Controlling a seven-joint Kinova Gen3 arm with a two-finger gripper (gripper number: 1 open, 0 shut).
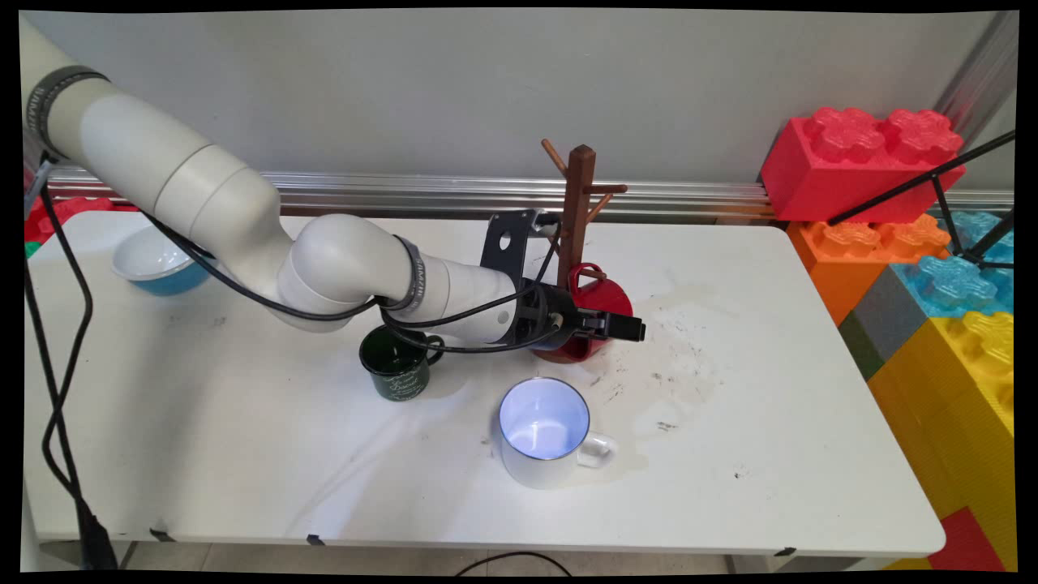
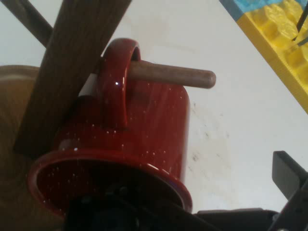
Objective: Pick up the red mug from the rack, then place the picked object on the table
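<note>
Robot lab: white table, giant toy-brick wall.

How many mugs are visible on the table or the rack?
3: a red mug hanging by its handle on a peg of the wooden mug tree, a dark green mug left of it, a white mug nearer the camera.

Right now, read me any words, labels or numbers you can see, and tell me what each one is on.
No text can be read in full.
Green mug: pale script lettering on its side, too small to read.
Arm's grey band: lettering along it, too small and slanted to read.
Red mug, white mug, wooden mug tree, toy bricks: no writing visible.
</note>
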